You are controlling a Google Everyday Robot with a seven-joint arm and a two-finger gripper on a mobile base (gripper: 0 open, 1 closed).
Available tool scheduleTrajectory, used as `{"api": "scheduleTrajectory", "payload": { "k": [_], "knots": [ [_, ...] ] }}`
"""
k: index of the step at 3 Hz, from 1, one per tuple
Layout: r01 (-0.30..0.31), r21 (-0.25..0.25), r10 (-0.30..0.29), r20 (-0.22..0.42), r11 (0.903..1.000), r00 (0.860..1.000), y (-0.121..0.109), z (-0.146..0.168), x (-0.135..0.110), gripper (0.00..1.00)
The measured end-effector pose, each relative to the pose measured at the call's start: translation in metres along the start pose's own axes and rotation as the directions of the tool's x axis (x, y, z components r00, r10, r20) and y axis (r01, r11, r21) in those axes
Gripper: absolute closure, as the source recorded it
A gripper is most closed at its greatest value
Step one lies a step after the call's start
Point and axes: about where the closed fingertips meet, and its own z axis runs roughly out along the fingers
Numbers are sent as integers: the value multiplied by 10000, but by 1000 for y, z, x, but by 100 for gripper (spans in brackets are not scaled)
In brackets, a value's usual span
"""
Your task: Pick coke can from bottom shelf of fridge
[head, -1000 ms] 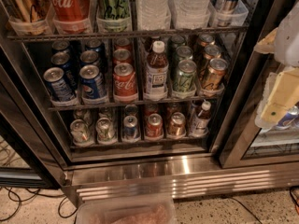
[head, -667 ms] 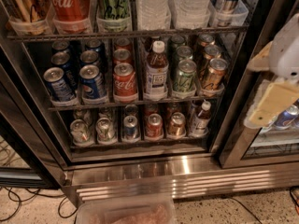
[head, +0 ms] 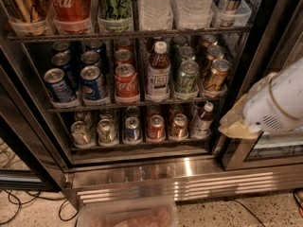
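The hand (head: 235,124) is hovering at right, outside the fridge (head: 142,171) (clenched or released, I cannot tell). The coke can (head: 155,126) is sitting on the bottom shelf (head: 142,144) between a blue-and-silver can (head: 132,128) and a copper can (head: 179,126), so a skewed reach is risking grabbing either.

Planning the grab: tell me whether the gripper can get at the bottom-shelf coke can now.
Probably yes: the coke can stands at the front of the bottom shelf, nothing before it; the gripper hangs off to its right.

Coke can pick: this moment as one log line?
gripper: outside fridge, right of bottom shelf | coke can: on bottom shelf, untouched | grasp: not yet
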Motion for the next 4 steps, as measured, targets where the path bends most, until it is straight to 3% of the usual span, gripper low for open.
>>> {"api": "scheduleTrajectory", "payload": {
  "k": [1,2,3,4],
  "knots": [
    [-562,367,530,834,9977,9951,3,31,-4,88],
    [-1280,-162,1287,1959,9916,9721,21,89,0,100],
    [-1825,-108,1785,2726,9831,9454,14,98,-14,100],
    [-1693,59,1617,2633,9856,9511,26,115,-8,100]
  ]
}}
